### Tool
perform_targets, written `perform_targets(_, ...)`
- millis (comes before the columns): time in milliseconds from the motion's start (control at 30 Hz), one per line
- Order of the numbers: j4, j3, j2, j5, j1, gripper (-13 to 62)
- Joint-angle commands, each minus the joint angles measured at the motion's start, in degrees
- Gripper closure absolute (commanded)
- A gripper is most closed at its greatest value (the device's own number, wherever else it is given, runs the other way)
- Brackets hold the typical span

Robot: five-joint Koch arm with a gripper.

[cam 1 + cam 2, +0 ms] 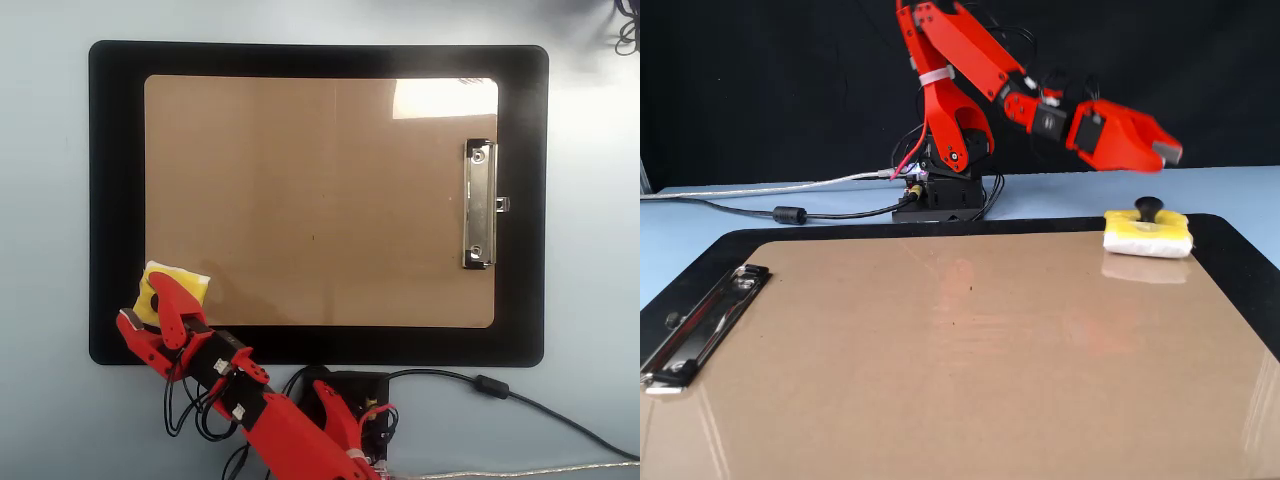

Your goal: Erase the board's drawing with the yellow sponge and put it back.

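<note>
The brown board lies on a black mat, its silver clip on the right in the overhead view. A tiny dark mark sits near the board's middle and also shows in the fixed view. The yellow sponge rests on the board's lower-left corner, its edge just over the mat. In the fixed view the sponge lies at the far right with its black knob upright. My red gripper hovers just above the sponge, jaws apart, touching nothing.
The black mat frames the board on a light blue table. The arm's base and black and white cables lie past the board's near edge in the overhead view. More cable shows at the top right corner.
</note>
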Motion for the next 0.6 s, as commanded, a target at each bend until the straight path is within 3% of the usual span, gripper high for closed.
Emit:
perform_targets(0,11.95,-3.25,8.35,-6.24,0.09,16.0)
perform_targets(100,34.98,-5.80,18.90,-11.69,5.10,15.9)
perform_targets(300,81.56,-24.96,17.67,-11.60,32.96,15.9)
perform_targets(567,90.79,-16.70,18.63,4.31,49.39,15.9)
